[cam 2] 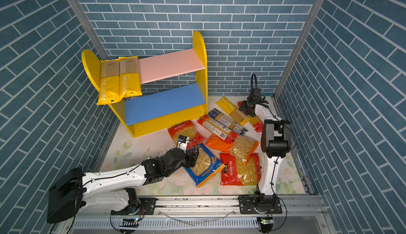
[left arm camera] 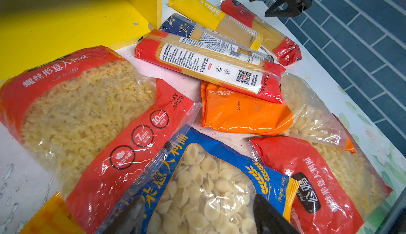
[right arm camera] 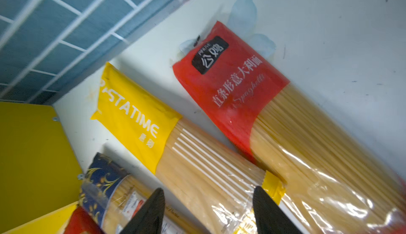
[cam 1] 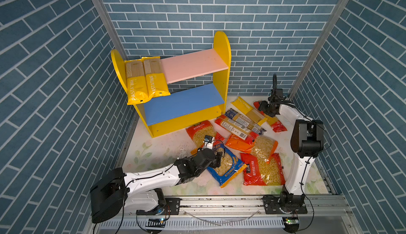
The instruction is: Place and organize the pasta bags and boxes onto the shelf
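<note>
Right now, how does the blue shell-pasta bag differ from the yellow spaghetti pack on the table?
Shape: the blue shell-pasta bag is wide and short; the yellow spaghetti pack is long and narrow.
Contents: the bag shows shells, the pack straight strands.
Place: the bag lies near the front, the pack far back on the right.
Shared: both lie on the table, unshelved, with clear windows.
</note>
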You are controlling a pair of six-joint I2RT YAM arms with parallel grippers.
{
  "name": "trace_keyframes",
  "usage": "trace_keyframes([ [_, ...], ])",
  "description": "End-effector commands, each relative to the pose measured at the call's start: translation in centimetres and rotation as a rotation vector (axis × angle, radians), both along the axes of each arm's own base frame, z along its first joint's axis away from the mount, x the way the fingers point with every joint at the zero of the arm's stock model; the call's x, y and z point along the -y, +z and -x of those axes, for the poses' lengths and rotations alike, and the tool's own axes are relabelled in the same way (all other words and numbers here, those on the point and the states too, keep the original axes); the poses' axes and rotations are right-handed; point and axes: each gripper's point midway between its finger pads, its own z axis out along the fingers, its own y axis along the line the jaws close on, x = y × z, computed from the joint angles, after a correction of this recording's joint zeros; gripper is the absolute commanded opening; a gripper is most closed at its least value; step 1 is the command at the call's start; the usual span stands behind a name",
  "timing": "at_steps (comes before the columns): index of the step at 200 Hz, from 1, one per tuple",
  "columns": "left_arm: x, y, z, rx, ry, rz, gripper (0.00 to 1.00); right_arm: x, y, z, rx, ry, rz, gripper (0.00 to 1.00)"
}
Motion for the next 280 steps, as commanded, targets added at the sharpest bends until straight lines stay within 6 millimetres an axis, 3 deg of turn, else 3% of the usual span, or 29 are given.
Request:
trace_keyframes([
  [1,-0.7,-0.4,0.1,0.002,0.014,-0.012,0.79,1.3,-1.5,0.0,-0.062,0.011,0.073,0.66],
  [26,-0.6,-0.6,0.2,-0.001,0.011,-0.007,0.79,1.9,-3.1,0.3,-0.095,0.006,0.065,0.67],
  [30,-0.6,-0.6,0.2,-0.002,0.01,-0.006,0.79,1.9,-4.8,0.6,-0.13,0.008,0.062,0.68],
  [42,-0.5,-0.8,0.2,-0.003,0.01,-0.003,0.79,2.1,-6.1,1.1,-0.167,0.006,0.058,0.7],
  [64,-0.3,-0.8,0.2,-0.003,0.006,0.003,0.79,1.1,-7.7,2.5,-0.215,0.041,-0.001,0.71],
  [89,-0.1,-0.9,0.2,-0.005,-0.001,0.008,0.79,0.0,-8.0,4.2,-0.226,0.076,-0.061,0.72],
  [93,-0.1,-0.9,0.2,-0.005,0.0,0.008,0.79,-0.3,-6.6,4.2,-0.201,0.085,-0.077,0.71],
  [130,0.2,-1.1,0.2,-0.006,-0.01,0.011,0.79,-1.6,-4.9,5.9,-0.183,0.15,-0.147,0.64],
  [154,0.4,-1.2,0.2,-0.007,-0.013,0.016,0.79,-2.0,-5.1,7.0,-0.223,0.195,-0.144,0.61],
  [188,0.5,-1.2,0.2,-0.007,-0.013,0.027,0.79,-2.1,-6.8,8.8,-0.286,0.222,-0.084,0.39],
  [233,0.3,-1.1,0.3,-0.009,-0.012,0.025,0.79,-2.6,-3.3,7.3,-0.177,0.207,-0.119,0.2],
  [280,0.3,-1.1,0.2,-0.008,-0.003,0.035,0.79,-3.9,2.3,6.2,-0.027,0.199,-0.204,0.03],
])
